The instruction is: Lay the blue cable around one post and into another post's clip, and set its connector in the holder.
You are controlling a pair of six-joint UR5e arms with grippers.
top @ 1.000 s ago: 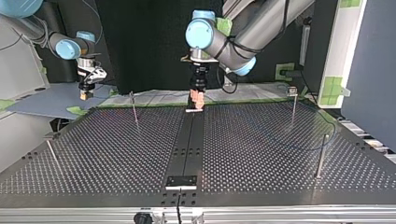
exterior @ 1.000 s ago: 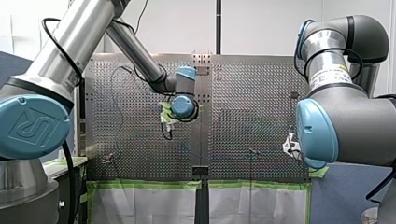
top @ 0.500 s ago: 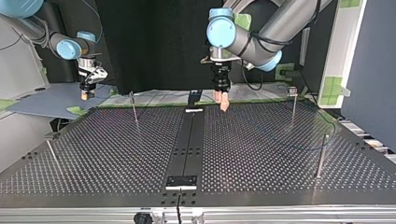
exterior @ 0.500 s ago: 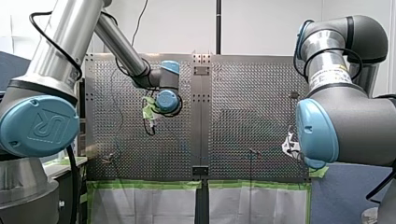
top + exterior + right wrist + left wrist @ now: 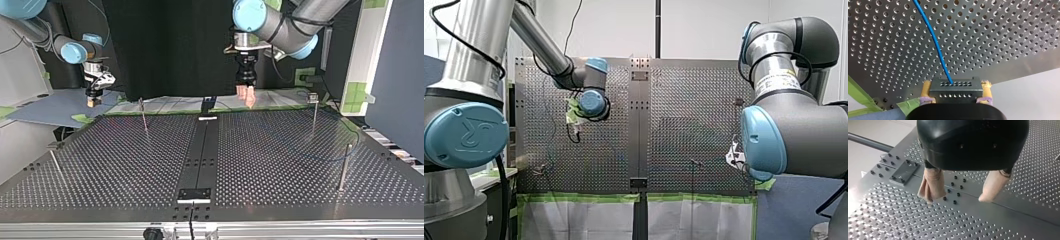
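The blue cable [image 5: 935, 42] runs from between my right gripper's fingers out over the perforated plate. My right gripper [image 5: 955, 93] is shut on the cable's dark connector block [image 5: 955, 87], hovering past the plate's edge at the top view's far left [image 5: 91, 102]. A faint blue loop [image 5: 320, 158] lies on the plate's right half in the top view. My left gripper [image 5: 247, 96] hangs open above the plate's far edge, right of the centre strip. Its beige fingers [image 5: 931, 185] hold nothing. A black holder plate [image 5: 194, 195] sits at the near end of the centre strip.
Thin posts stand on the plate: one at the far left [image 5: 143, 112], one at the far right [image 5: 313, 112] with a clip on top, one at the near right [image 5: 345, 165], one at the near left [image 5: 55, 162]. A small black plate [image 5: 905, 171] lies beside my left fingers.
My left arm has swung toward the top view's right, away from the centre strip's far end, and risen a little, its gripper still open. My right arm has stayed still.
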